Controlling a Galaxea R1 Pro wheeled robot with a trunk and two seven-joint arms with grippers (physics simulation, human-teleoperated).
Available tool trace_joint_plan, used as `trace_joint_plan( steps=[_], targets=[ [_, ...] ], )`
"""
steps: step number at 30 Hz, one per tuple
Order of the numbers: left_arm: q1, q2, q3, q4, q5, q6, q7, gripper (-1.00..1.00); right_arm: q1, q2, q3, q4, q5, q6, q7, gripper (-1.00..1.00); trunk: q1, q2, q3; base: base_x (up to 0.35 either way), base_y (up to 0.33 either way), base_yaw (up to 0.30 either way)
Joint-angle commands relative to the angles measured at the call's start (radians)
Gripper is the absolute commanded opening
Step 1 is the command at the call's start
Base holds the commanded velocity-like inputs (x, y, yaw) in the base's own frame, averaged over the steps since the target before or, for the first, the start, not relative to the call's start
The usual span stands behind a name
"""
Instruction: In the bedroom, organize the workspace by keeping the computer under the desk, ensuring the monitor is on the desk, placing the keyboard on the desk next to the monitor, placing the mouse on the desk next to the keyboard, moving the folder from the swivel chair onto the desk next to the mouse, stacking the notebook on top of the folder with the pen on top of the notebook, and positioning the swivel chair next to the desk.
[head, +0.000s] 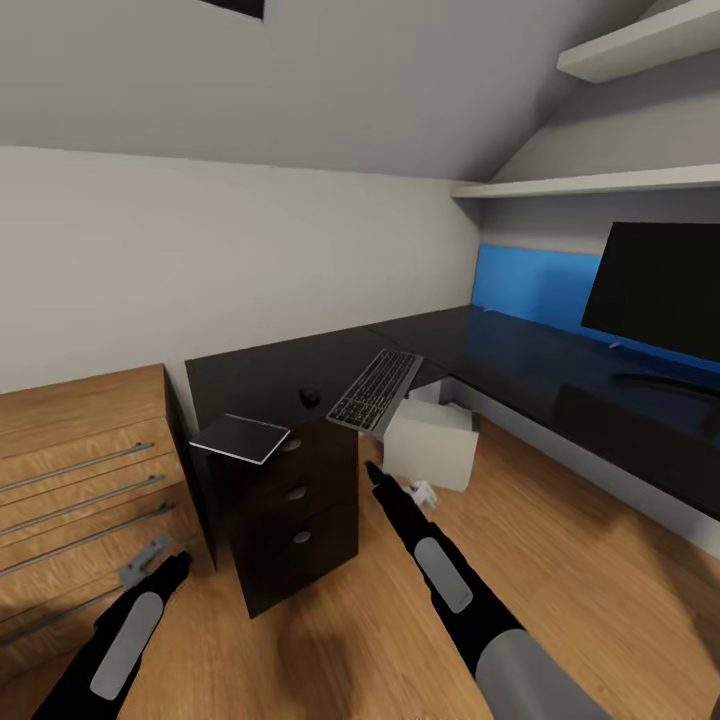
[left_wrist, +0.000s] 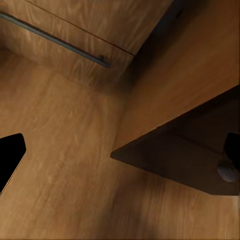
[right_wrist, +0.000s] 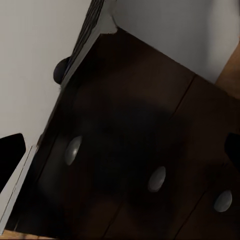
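1. On the black desk (head: 500, 345), the monitor (head: 660, 290) stands at about 3 o'clock in the head view, so that part looks done.
2. The keyboard (head: 377, 389) lies on the desk near the middle, hanging a bit over the edge. It is well apart from the monitor. The mouse (head: 310, 396) sits just beside it at 9 o'clock.
3. The grey notebook (head: 240, 438) lies at the desk's end, sticking out over the black drawer cabinet (head: 295, 510).
4. The computer (head: 432, 442) stands on the floor, tucked partly under the desk.
5. I think the folder, pen and chair jobs are left.
6. The left gripper (head: 172, 566) and right gripper (head: 378, 476) hold nothing I can see. I cannot tell how wide they are open.
7. The room has grey walls, a sloped ceiling, white shelves (head: 600, 183) and a wood floor (head: 400, 640). A light-wood drawer chest (head: 85, 470) stands at 8 o'clock.
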Motion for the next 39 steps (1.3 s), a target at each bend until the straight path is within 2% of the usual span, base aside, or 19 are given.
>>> trace_joint_plan(
  steps=[1, 4, 9, 14, 18, 22, 25, 29, 30, 33, 39],
  targets=[
    [0.000, 0.002, 0.001, -0.010, 0.005, 0.005, 0.005, 1.00, -0.001, 0.000, 0.014, 0.001, -0.010, -0.007, 0.005, 1.00, 0.000, 0.000, -0.001, 0.000, 0.000, 0.000],
    [0.000, 0.009, 0.004, -0.062, 0.003, 0.006, 0.009, 1.00, 0.000, 0.000, 0.066, 0.002, -0.011, -0.018, 0.026, 1.00, 0.000, 0.000, -0.001, 0.000, 0.000, 0.000],
    [0.000, 0.034, 0.006, -0.164, -0.001, 0.018, 0.018, 1.00, 0.007, 0.000, 0.105, 0.003, -0.009, -0.022, 0.075, 1.00, 0.000, 0.000, -0.001, 0.000, 0.000, 0.000],
    [0.001, 0.042, 0.006, -0.192, -0.002, 0.071, 0.019, 1.00, 0.008, 0.000, 0.159, 0.002, -0.009, -0.023, 0.085, 1.00, 0.000, 0.000, -0.001, 0.000, 0.000, 0.000],
    [0.001, 0.049, 0.006, -0.199, -0.002, 0.114, 0.020, 1.00, 0.009, 0.000, 0.184, 0.002, -0.012, -0.025, 0.089, 1.00, 0.000, 0.000, -0.001, 0.000, 0.000, 0.000],
    [0.001, 0.053, 0.006, -0.200, -0.002, 0.125, 0.019, 1.00, 0.009, 0.000, 0.188, 0.001, -0.015, -0.044, 0.090, 1.00, 0.000, 0.000, -0.001, 0.000, 0.000, 0.000],
    [0.001, 0.061, 0.006, -0.201, -0.002, 0.132, 0.018, 1.00, 0.010, 0.000, 0.189, 0.001, -0.017, -0.085, 0.091, 1.00, 0.000, 0.000, -0.001, 0.000, 0.000, 0.000],
    [0.001, 0.068, 0.006, -0.201, -0.002, 0.134, 0.018, 1.00, 0.010, 0.000, 0.189, 0.001, -0.018, -0.095, 0.090, 1.00, 0.000, 0.000, -0.001, 0.000, 0.000, 0.000],
    [0.001, 0.072, 0.006, -0.201, -0.001, 0.135, 0.018, 1.00, 0.010, 0.000, 0.189, 0.002, -0.026, -0.134, 0.089, 1.00, 0.000, 0.000, 0.000, 0.000, 0.000, 0.005],
    [0.001, 0.072, 0.004, -0.201, 0.001, 0.135, 0.018, 1.00, 0.010, 0.000, 0.190, 0.002, -0.028, -0.173, 0.084, 1.00, 0.000, 0.000, 0.002, 0.000, 0.000, 0.077],
    [0.001, 0.072, 0.004, -0.201, 0.001, 0.135, 0.018, 1.00, 0.010, 0.000, 0.189, 0.002, -0.027, -0.176, 0.083, 1.00, 0.000, 0.000, 0.008, 0.000, 0.000, 0.197]
  ],
)
